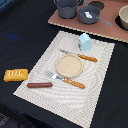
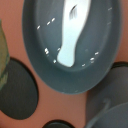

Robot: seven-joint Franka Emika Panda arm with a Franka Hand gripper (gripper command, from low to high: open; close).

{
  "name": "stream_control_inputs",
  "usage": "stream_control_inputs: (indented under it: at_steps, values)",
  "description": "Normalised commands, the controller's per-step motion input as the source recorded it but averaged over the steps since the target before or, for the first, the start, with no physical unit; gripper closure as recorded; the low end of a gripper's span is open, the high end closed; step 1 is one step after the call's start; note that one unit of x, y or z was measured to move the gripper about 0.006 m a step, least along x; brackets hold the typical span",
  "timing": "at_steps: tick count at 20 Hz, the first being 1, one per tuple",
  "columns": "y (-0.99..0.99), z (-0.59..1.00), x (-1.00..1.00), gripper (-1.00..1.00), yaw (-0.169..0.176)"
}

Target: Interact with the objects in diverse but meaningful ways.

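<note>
A pale blue house-shaped carton (image 1: 85, 41) stands at the far edge of the woven placemat (image 1: 95, 80). A yellow-orange scored bread loaf (image 1: 15, 75) lies on the black table off the mat, at the exterior view's left. A thin reddish-brown sausage (image 1: 39, 85) lies at the mat's near left corner. A small white piece (image 1: 88, 15) lies inside a grey pot (image 1: 83, 19). The wrist view looks straight down on that white piece (image 2: 71, 35) in the pot (image 2: 40, 65). A gripper finger shows at the wrist view's left edge.
A round tan plate (image 1: 69, 65) sits mid-mat between an orange-handled knife (image 1: 80, 56) and fork (image 1: 67, 80). A second grey pot (image 1: 66, 9) and a pale bowl (image 1: 123, 17) stand on the brown board (image 1: 107, 30). A black disc (image 2: 17, 97) lies beside the pot.
</note>
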Motion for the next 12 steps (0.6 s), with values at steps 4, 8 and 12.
stream_control_inputs:
  at_steps: [4,8,12]
  values:
    - [-1.0,0.25,0.0,-1.0,0.0]
    - [-1.0,0.21,0.01,-1.0,0.0]
    - [-1.0,0.2,0.04,-1.0,0.0]
